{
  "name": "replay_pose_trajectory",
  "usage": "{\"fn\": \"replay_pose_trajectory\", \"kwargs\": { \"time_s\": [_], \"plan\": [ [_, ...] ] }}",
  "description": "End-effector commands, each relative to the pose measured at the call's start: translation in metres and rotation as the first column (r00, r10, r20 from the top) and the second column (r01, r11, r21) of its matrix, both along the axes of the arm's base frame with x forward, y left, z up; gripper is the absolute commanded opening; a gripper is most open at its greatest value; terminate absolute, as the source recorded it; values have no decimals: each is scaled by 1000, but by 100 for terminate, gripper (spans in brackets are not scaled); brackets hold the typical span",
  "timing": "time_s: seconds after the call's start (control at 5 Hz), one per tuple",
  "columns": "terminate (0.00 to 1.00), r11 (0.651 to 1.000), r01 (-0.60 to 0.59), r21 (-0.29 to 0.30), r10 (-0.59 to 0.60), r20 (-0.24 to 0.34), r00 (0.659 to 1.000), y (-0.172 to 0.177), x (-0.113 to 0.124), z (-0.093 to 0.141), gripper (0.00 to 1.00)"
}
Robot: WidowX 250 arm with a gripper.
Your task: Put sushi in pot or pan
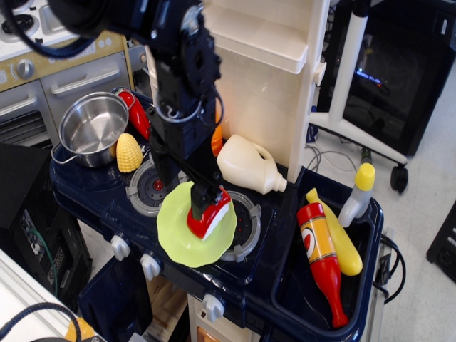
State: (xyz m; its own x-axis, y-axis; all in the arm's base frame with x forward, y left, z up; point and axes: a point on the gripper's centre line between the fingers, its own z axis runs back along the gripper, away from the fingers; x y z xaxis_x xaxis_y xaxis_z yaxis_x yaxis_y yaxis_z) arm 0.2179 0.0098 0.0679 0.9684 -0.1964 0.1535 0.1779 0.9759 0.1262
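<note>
Sushi point(210, 216) on a plate point(179, 239), which lies over the burners at the stove's front. Gripper point(200, 194) directly above the sushi. Pot point(92, 126) at far left; corn cob point(128, 152) just right of it. Jug point(247, 164) behind the plate. Ketchup bottle point(322, 258) in the sink point(360, 292) at right.

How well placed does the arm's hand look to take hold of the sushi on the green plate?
Probably well: the hand is already down on the sushi on the green plate, with nothing between them; whether it is gripping yet is unclear.
</note>
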Motion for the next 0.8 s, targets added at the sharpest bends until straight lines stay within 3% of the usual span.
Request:
{"fn": "replay_pose_trajectory", "kwargs": {
  "time_s": [0.0,0.2,0.4,0.6],
  "plan": [
    [0,999,0,-49,4,82,997,-20,20,-3,100],
    [0,999,-22,-30,24,60,998,-31,25,6,100],
    [0,998,15,-64,-10,86,996,-23,26,-19,100],
    [0,999,18,-49,-13,105,994,-16,27,-31,100]
  ]
}}
